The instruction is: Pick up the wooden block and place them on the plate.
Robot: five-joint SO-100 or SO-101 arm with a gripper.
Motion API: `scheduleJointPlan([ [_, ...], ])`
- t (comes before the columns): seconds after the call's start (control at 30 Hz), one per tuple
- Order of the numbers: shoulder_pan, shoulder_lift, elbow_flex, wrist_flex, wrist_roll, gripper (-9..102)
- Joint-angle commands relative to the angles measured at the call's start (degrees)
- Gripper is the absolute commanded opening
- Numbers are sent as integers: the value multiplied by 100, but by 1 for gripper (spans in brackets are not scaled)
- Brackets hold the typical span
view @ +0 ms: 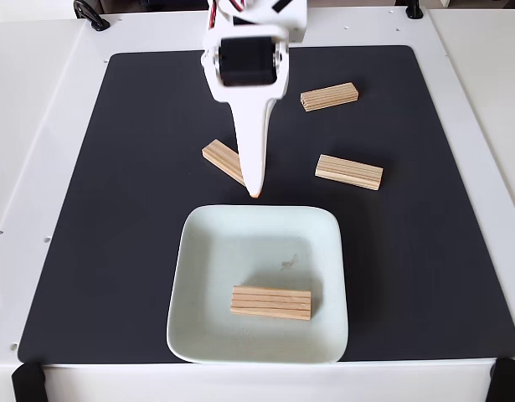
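Inventory, fixed view, looking down on the work surface.

1. Black mat point(115, 209): large, dark, rounded corners, laid on a white table point(39, 100). Everything below sits on it.

2. Plate point(198, 335): pale greenish-white square dish, rounded corners, raised rim, at the near middle of the mat. A small dark smudge lies right of and beyond its centre.

3. Wooden block on the plate point(271, 302): flat, light tan, lengthwise grooves, lying level in the near half of the dish, long side running left to right.

4. Wooden block at upper right point(329, 96): on the mat, slightly tilted, well apart from the plate.

5. Wooden block at right centre point(348, 172): on the mat, angled a little downward to the right, between the upper block and the plate's far right corner.

6. Wooden block at centre left point(222, 160): on the mat, set diagonally; its right end is hidden behind my white finger, so I cannot tell whether I touch it.

7. My gripper point(254, 191): white, with a black motor in the housing above, reaching in from the top edge. The tapered finger points down toward the plate's far rim, its orange-tinted tip just beyond that rim. From this angle the fingers read as one shape; I cannot tell whether they are spread or closed, but they hold nothing.
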Motion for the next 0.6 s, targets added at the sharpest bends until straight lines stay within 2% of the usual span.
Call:
scheduleJointPlan([
  [0.0,9,1266,510,580,-18,4],
  [0.27,-88,3261,2021,3050,-9,4],
  [0.47,-62,4157,3226,3261,105,2],
  [0.57,176,4131,3120,3261,949,-1],
])
